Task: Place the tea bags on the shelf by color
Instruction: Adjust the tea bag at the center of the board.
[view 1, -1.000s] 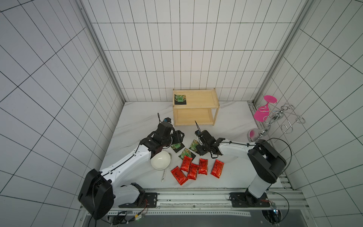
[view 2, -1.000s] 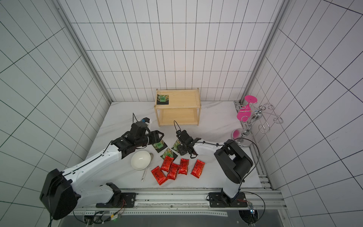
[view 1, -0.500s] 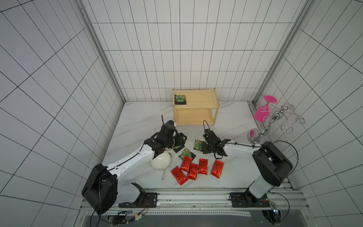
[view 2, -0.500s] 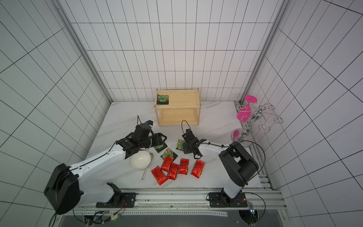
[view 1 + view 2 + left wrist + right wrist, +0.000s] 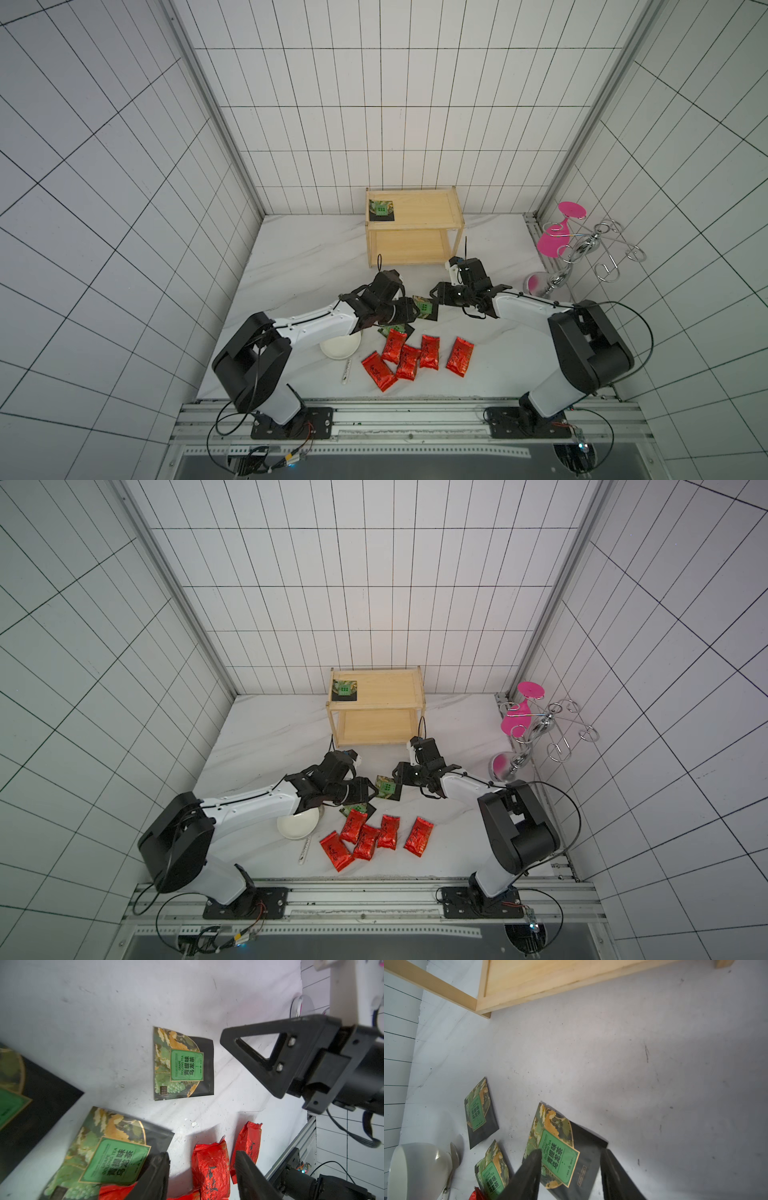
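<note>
Marble tabletop (image 5: 311,257): eight tea bags (image 5: 428,352) before the shelf (image 5: 432,216), one sachet (image 5: 381,208) atop. My left gripper (image 5: 201,1153), right gripper (image 5: 572,1150) gape.

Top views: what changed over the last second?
The left end effector swung in toward the middle sachet; the right end effector backed off toward its own side, the sachet seemingly dragged slightly along. Neither visibly grips anything. Red pouches, bowl, shelf and shelf sachet unchanged.
</note>
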